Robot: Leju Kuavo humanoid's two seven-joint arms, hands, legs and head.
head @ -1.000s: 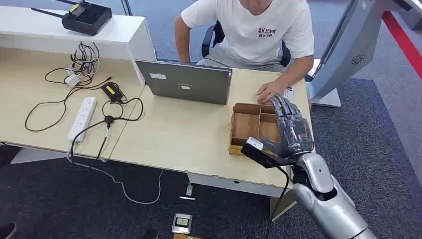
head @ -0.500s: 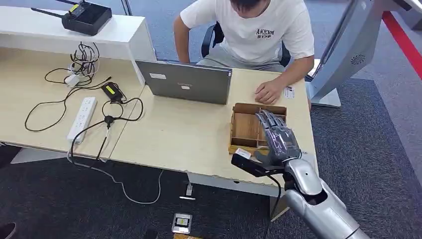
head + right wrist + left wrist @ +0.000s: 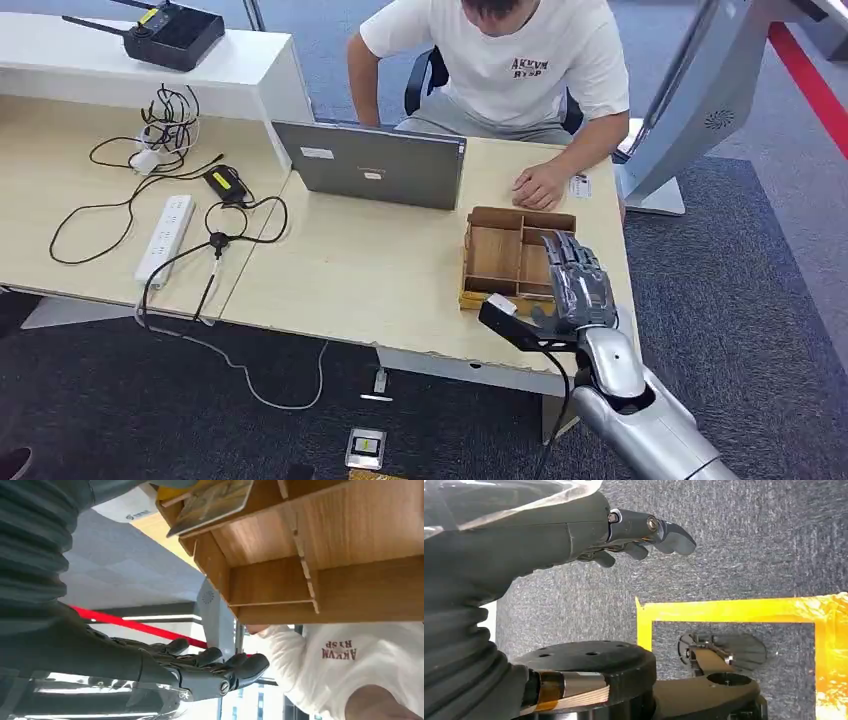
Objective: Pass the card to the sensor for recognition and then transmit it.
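right hand (image 3: 578, 285) sits lower right of centre in head view, raised over the near right part of the wooden tray (image 3: 492, 252), fingers (image 3: 565, 252) stretched out w/ slight gaps, holding nothing. right wrist view shows the same hand (image 3: 200, 667) w/ fingers (image 3: 250, 666) extended & nothing between them, beside the tray (image 3: 320, 555).

card (image 3: 210, 500) shows at top of right wrist view, lying on the tray's edge by a compartment; printed face, details too blurred to read. can't pick it out in head view.

left hand (image 3: 639, 535) in upper part of left wrist view, over grey carpet w/ yellow tape (image 3: 724, 611); fingers (image 3: 674, 536) stretched out, open, nothing in them.

tray is on the light wood desk (image 3: 350, 270), right of centre. behind it a grey laptop (image 3: 372, 165) & a person in white t-shirt (image 3: 510, 60), their hand (image 3: 540, 186) flat on desk just beyond the tray. power strip (image 3: 165, 238) & cables (image 3: 170, 120) at left of frame; black device w/ antennas (image 3: 170, 32) upper left.
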